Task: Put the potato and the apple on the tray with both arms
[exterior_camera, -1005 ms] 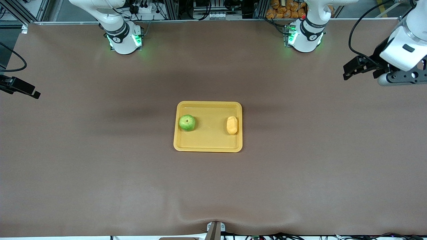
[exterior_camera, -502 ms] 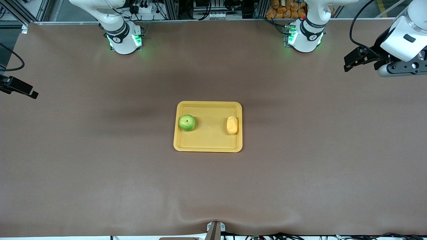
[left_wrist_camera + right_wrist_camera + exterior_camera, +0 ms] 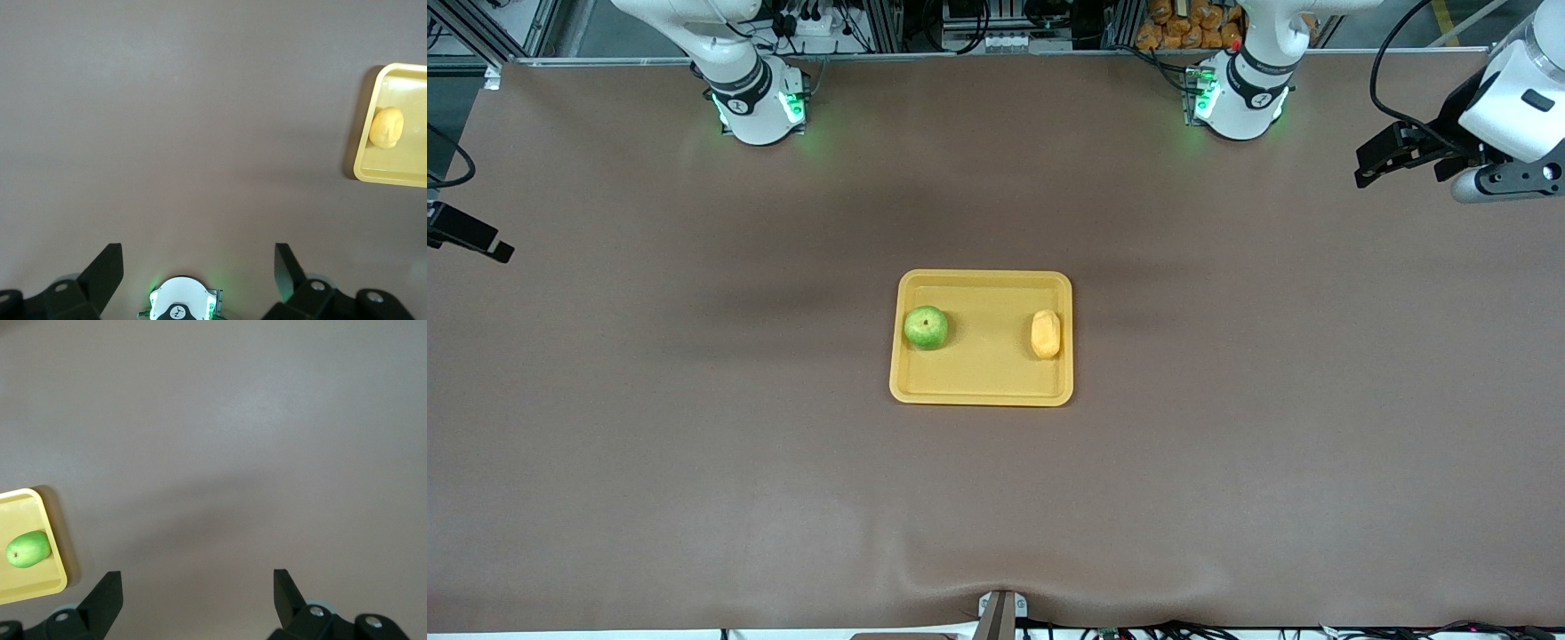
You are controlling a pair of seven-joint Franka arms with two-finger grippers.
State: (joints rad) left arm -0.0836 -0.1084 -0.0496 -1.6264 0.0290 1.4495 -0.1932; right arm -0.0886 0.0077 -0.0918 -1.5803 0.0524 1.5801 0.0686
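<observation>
Apple (image 3: 926, 327) and potato (image 3: 1045, 334) sit apart on tray (image 3: 981, 388), one per arm's end. Left gripper (image 3: 199, 272) and right gripper (image 3: 197, 592) over bare table (image 3: 1227, 462), jaws open, empty; looks done.

Legible text, labels, brands, numbers, signs: none. The black band on each arm base (image 3: 740, 92) carries a small white round emblem and a line of lettering too small to make out; the same emblem shows on the base (image 3: 179, 308) in the left wrist view, unreadable. Tray (image 3: 981, 389), apple (image 3: 926, 327), potato (image 3: 1046, 334) and tabletop (image 3: 694, 400) bear no markings.
</observation>
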